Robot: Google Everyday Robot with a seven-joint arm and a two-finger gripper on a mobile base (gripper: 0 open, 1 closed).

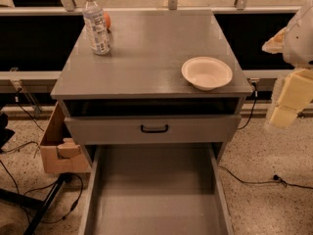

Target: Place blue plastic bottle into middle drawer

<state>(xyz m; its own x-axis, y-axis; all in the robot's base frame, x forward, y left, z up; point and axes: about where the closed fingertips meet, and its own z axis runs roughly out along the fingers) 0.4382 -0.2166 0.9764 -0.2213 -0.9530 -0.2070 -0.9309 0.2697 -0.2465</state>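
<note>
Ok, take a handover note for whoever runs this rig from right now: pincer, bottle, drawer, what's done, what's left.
Pincer: at the right edge of view, beside the cabinet, well apart from the bottle.
Blue plastic bottle: upright on the cabinet top, back left corner, orange ball just behind it.
Middle drawer: open, floor bare.
Done: drawer is open.
Left: reach across, grasp the bottle, set it in the drawer.

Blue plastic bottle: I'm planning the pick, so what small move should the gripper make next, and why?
Probably move the gripper left toward the blue plastic bottle. It stands upright at the back left of the cabinet top, beside an orange ball, while the gripper hangs off its right side. The middle drawer is already open.
</note>
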